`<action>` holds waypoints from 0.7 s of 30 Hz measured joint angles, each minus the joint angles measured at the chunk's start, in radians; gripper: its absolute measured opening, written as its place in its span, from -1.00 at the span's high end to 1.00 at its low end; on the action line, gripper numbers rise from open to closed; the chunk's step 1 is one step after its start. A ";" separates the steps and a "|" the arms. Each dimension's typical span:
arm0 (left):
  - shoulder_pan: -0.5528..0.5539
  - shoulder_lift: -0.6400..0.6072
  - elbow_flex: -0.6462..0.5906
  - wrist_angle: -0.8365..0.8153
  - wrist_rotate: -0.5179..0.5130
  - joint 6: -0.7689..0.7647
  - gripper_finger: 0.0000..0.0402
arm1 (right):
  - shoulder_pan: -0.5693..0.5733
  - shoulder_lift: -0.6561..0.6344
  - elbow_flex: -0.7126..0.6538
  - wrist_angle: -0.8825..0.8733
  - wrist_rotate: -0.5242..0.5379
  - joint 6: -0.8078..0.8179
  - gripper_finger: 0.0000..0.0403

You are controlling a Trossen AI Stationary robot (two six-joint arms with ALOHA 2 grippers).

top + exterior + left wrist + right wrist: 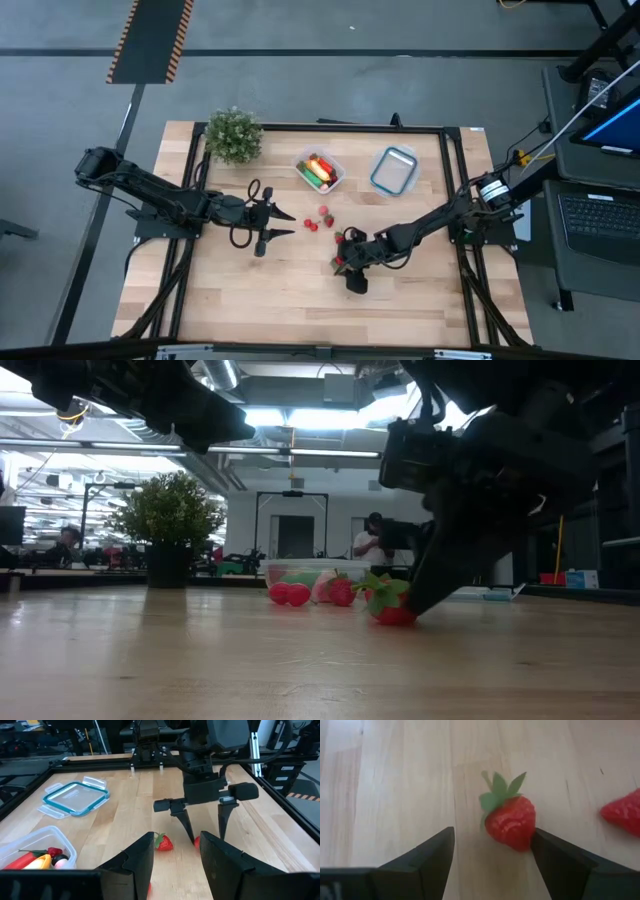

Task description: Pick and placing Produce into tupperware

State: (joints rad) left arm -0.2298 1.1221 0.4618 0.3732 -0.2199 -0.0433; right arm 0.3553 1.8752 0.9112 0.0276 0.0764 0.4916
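Between right gripper point(492, 857) fingers | strawberry point(510, 820) on table, touching one finger

You see two arms, three loose strawberries point(325, 211) on one table point(230, 290), one filled container point(320, 170), one blue-rimmed lid point(393, 170) and one potted plant point(233, 134).

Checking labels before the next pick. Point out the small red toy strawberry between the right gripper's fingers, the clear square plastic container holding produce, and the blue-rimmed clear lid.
small red toy strawberry point(512, 822): right wrist view, red body.
clear square plastic container point(336, 170): high view, right rim.
blue-rimmed clear lid point(76, 797): left wrist view, clear centre panel.
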 joint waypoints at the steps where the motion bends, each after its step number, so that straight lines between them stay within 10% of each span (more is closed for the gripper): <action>1: 0.000 0.000 0.000 0.000 0.000 0.000 0.25 | 0.000 0.004 0.000 0.008 0.003 -0.006 -0.31; 21: 0.000 0.000 0.000 -0.002 0.000 0.000 0.25 | -0.012 0.011 -0.002 0.039 0.033 -0.130 -0.24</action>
State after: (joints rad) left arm -0.2298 1.1221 0.4618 0.3710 -0.2199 -0.0429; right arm 0.3435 1.8858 0.9089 0.0671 0.1097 0.3614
